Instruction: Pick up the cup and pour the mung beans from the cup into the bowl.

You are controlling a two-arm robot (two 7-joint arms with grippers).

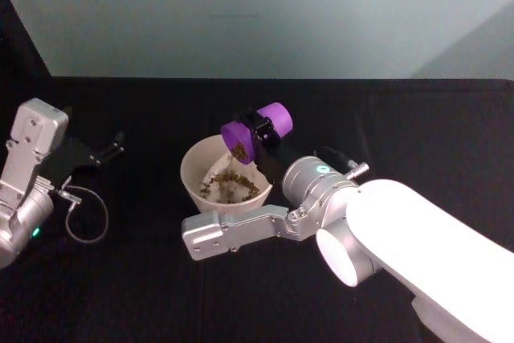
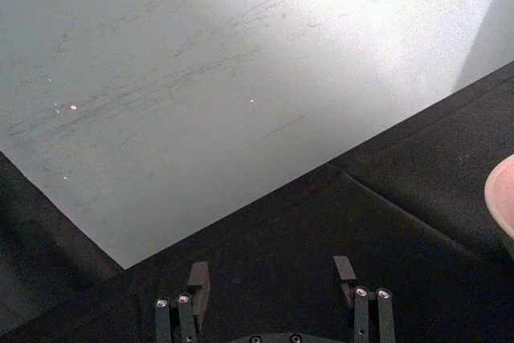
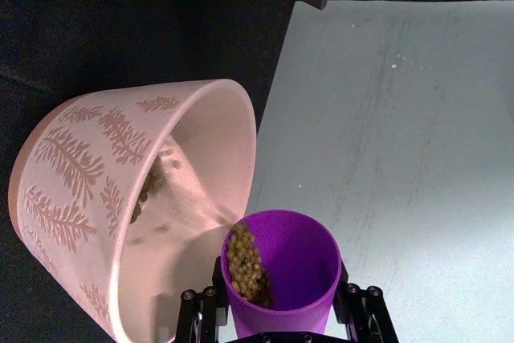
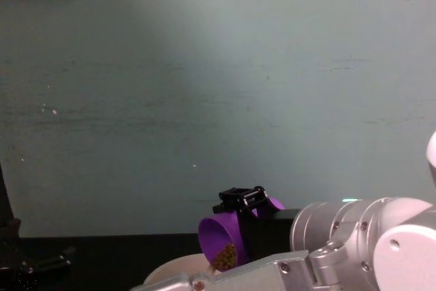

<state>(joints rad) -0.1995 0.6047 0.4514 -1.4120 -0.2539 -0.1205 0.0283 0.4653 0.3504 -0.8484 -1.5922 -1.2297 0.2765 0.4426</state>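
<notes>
Head view: the right tool [image 1: 262,131] gripped the cup [image 1: 277,119], tipped over the bowl [image 1: 191,173] on the black counter [image 1: 401,134], mung beans [image 1: 239,150] spilling in. Left wrist view: the left tool [image 2: 271,275] hung released over the counter. Chest view: the cup's mouth angled down above the bowl's rim.

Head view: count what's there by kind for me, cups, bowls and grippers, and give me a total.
purple cup: 1
bowl: 1
grippers: 2, the left gripper, fingers apart, and the right gripper, fingers closed on the purple cup
Total: 4
</notes>
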